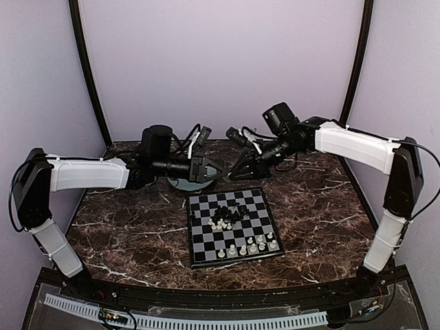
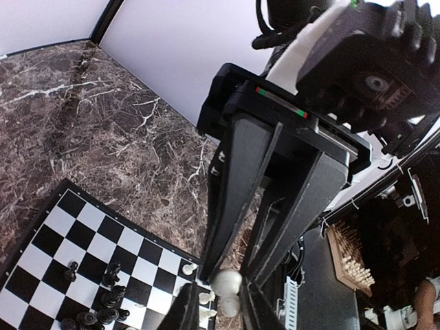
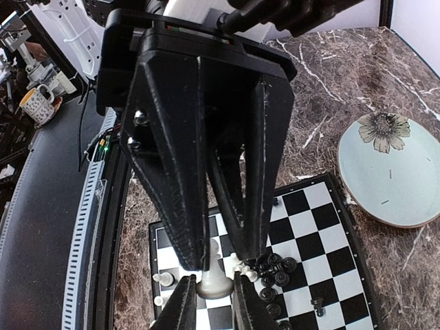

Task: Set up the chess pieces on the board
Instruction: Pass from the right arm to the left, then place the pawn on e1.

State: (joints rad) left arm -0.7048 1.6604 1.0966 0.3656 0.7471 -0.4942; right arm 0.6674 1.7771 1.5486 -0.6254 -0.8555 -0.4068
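Board (image 1: 203, 239) lies on marble table (image 1: 124, 227), top view. Chess pieces (image 1: 232, 213) are on it: black ones heaped near the board's centre, white ones just beside that heap, more white in a loose row along the board's near right edge. Left gripper (image 1: 214, 170) and right gripper (image 1: 238, 172) meet tip to tip above the board's far edge. Whatever is between them is too small to see here. Pale green plate (image 1: 180, 183) sits beyond the board's far left corner, half hidden by the left arm.

Left wrist view: the right gripper comes in from above, fills the middle and blocks part of the board. Its fingers pinch a white piece (image 2: 227, 280) by the board's edge. Left fingers (image 2: 185, 311) flank it, part-way closed; contact cannot be told.

Right wrist view: same white piece (image 3: 214, 276), clamped at its base between right fingers (image 3: 183, 302), over the board. The left gripper's fingers straddle its top with a narrow gap. Only this view shows the plate's flower print (image 3: 385, 130) and a mug (image 3: 38, 103) off the table.
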